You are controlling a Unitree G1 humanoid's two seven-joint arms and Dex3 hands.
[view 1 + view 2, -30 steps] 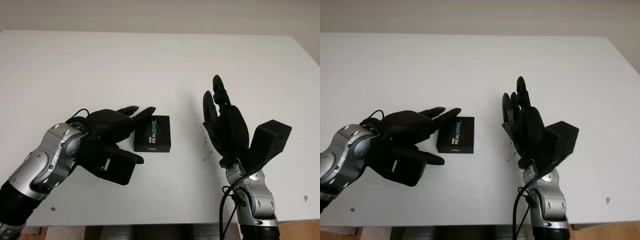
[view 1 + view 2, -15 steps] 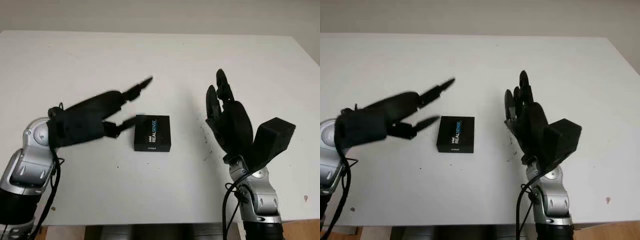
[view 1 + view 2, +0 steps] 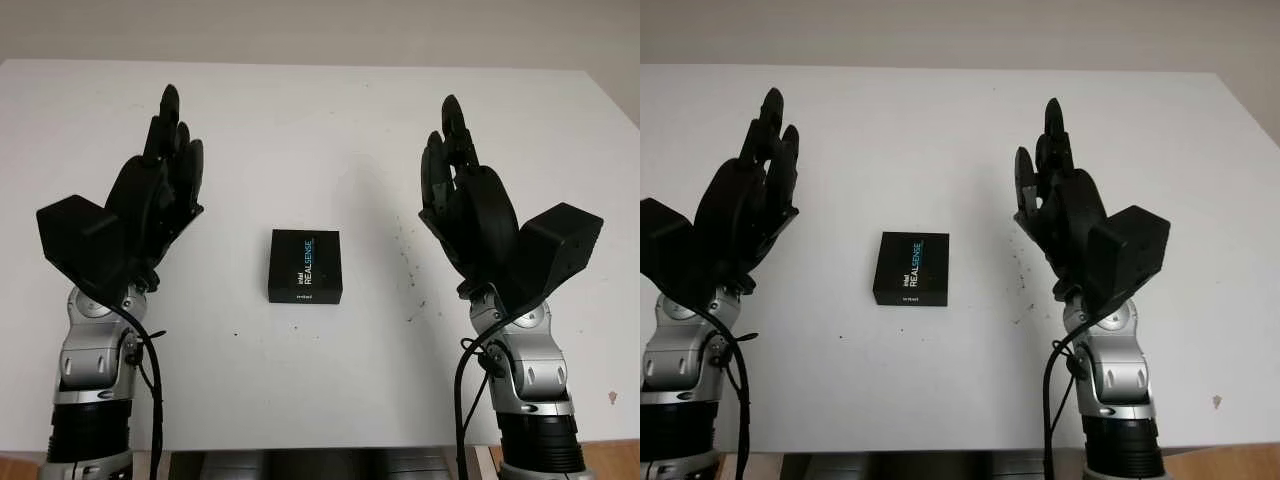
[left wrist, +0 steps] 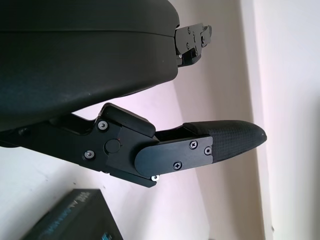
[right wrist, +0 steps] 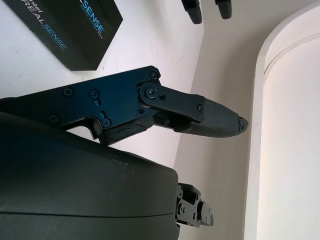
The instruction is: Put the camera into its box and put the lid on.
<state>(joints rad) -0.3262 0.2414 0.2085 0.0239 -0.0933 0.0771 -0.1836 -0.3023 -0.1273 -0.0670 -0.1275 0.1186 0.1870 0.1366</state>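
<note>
In the left eye view the black RealSense camera box (image 3: pixel 305 266) lies flat and closed on the white worktop (image 3: pixel 320 120), near the middle, with its printed lid facing up; the left hand (image 3: pixel 150 200) is raised over the worktop well apart from the box on its left side, holding nothing, its fingers (image 3: pixel 168 120) stretched out wide and pointing away from the robot; the right hand (image 3: pixel 470 205) is raised in the same way on the other side of the box, also holding nothing, fingers extended.

In the left wrist view one finger (image 4: pixel 220 142) of the left hand reaches out straight, and a corner of the box (image 4: pixel 75 217) is seen on the worktop, not touched.

In the right wrist view a finger (image 5: pixel 210 117) of the right hand is extended too; the box (image 5: pixel 70 27) lies apart from it.
</note>
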